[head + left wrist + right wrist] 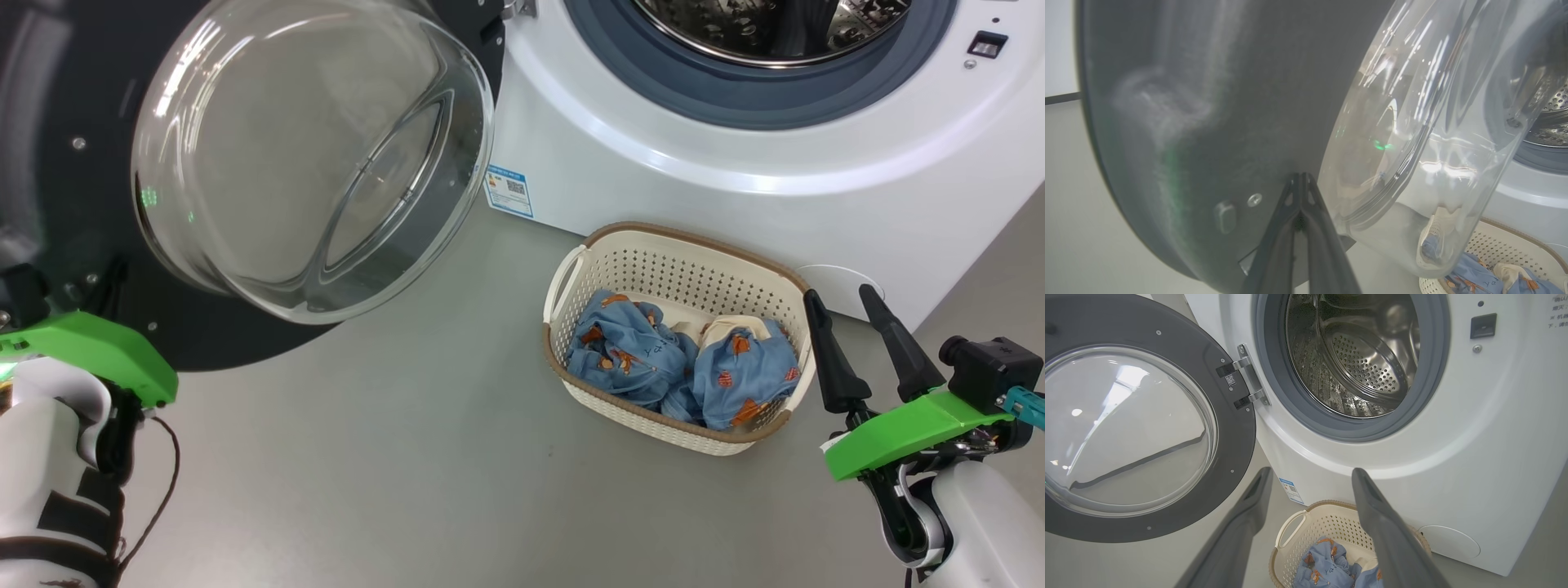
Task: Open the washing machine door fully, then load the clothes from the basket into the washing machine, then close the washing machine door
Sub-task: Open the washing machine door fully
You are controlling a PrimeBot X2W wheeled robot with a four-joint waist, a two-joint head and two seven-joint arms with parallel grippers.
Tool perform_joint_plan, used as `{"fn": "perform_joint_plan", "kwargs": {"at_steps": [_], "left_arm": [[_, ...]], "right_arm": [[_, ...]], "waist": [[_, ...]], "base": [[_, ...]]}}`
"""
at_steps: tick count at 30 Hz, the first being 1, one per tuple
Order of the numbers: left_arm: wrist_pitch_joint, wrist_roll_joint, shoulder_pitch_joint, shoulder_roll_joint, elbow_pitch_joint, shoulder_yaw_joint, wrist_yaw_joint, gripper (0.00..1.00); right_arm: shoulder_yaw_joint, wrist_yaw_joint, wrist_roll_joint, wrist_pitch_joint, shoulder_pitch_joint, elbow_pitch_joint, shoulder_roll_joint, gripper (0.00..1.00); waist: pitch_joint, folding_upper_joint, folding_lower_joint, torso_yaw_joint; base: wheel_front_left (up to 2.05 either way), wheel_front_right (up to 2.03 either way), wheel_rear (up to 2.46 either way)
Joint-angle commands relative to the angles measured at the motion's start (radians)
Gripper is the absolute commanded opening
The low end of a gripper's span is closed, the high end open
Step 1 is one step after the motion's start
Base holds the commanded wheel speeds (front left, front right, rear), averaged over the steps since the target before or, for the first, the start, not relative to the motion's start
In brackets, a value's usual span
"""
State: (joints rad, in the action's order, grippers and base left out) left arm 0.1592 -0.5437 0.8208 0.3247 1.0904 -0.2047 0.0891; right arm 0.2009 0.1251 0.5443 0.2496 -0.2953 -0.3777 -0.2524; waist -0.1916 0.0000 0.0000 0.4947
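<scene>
The washing machine (pixel 735 155) (pixel 1453 457) stands with its steel drum (pixel 1355 363) exposed. Its black door (pixel 73 106) (pixel 1167 347) is swung wide to the left, glass bowl (pixel 310 155) (pixel 1433 143) bulging out. My left gripper (pixel 1300 179) is shut, its tips pressed against the door's inner black face (pixel 1229 122) beside the glass. The cream basket (pixel 620 253) (pixel 1306 526) sits on the floor before the machine, holding blue bear-print clothes (pixel 678 359) (pixel 1327 563). My right gripper (pixel 845 298) (pixel 1310 473) hovers open just right of the basket, empty.
Grey floor (pixel 424 457) stretches in front of the basket and under the door. A blue label sticker (pixel 508 189) is on the machine's lower left front. A round white service cover (pixel 1449 541) sits low on the machine's front panel.
</scene>
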Motion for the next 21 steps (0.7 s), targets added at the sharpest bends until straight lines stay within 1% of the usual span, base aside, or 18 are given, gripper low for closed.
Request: {"fn": "perform_joint_plan", "kwargs": {"at_steps": [1, 11, 21], "left_arm": [[0.016, 0.009, 0.044, 0.069, -0.003, 0.024, 0.002, 0.00], [0.052, 0.008, 0.062, 0.059, 0.061, 0.000, 0.022, 0.00], [0.082, 0.004, 0.034, 0.044, 0.069, -0.031, 0.036, 0.00]], "right_arm": [[0.018, 0.006, -0.003, 0.012, -0.012, 0.020, 0.002, 1.00], [0.016, 0.006, -0.001, 0.012, -0.004, 0.018, 0.006, 1.00], [0.012, 0.006, 0.004, 0.012, 0.016, 0.017, 0.016, 1.00]], "waist": [[0.005, 0.0000, 0.0000, -0.004], [0.015, 0.0000, 0.0000, -0.013], [0.050, 0.0000, 0.0000, -0.022]], "base": [[0.00, 0.00, 0.00], [0.00, 0.00, 0.00], [0.00, 0.00, 0.00]]}}
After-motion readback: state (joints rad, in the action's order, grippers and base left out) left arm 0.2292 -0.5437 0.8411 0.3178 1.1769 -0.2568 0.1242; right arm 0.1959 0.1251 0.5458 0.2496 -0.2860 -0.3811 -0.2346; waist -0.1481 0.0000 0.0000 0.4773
